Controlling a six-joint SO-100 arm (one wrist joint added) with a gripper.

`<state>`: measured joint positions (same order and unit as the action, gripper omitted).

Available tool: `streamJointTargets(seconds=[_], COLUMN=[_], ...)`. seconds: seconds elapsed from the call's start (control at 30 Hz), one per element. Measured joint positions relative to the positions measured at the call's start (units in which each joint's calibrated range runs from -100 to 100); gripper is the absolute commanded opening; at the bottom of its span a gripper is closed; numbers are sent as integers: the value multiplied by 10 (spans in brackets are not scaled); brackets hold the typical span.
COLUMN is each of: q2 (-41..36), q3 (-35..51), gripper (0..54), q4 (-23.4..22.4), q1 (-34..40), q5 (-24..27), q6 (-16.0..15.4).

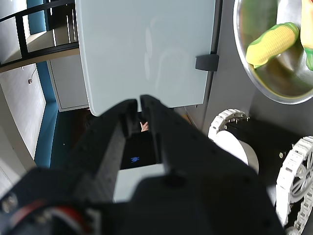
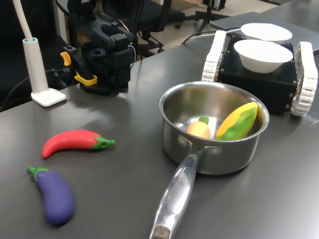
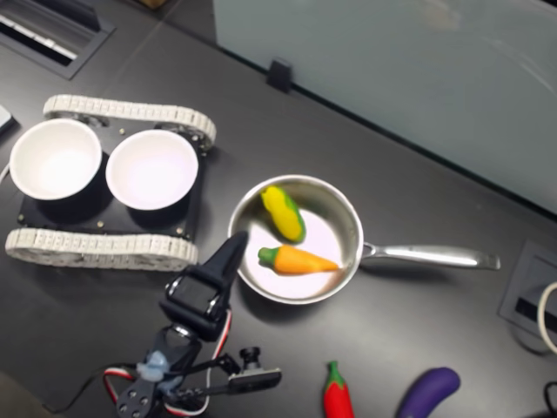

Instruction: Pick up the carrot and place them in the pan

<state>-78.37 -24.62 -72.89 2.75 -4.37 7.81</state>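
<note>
Right under your wrist camera sits the gripper (image 1: 142, 105), its two dark jaws drawn together with only a thin slit between them and nothing held, so read it as closed and empty. In the second exterior view it (image 3: 233, 248) hangs high above the pan (image 3: 348, 218) rim at about eight o'clock, pointing toward one o'clock, which suggests a hand pulling clear rather than reaching. The carrot (image 3: 300, 259) already lies flat on the pan floor, leafy end toward nine o'clock and tip toward three, just beside the corn cob (image 3: 284, 212) at its twelve o'clock. The first exterior view agrees: carrot (image 2: 198, 128) and corn (image 2: 238, 121) rest inside the steel wall. By that evidence your placing looks done. The chili pepper (image 2: 70, 141) and eggplant (image 2: 55, 195) lie well apart on the table (image 2: 124, 164), untouched by this job.
</note>
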Motion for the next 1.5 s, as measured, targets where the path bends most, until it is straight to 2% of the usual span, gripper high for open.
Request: streamJointTargets(seconds=[0.13, 0.5, 0.83, 1.2, 1.5], q2=[-25, -106, -166, -169, -169], q3=[0, 0, -80, -179, -306], gripper=[1, 1, 1, 2, 2], q4=[-38, -114, -191, -241, -233], q1=[4, 19, 13, 14, 17], q5=[2, 2, 2, 2, 7], q6=[-19, -41, -51, -51, -51])
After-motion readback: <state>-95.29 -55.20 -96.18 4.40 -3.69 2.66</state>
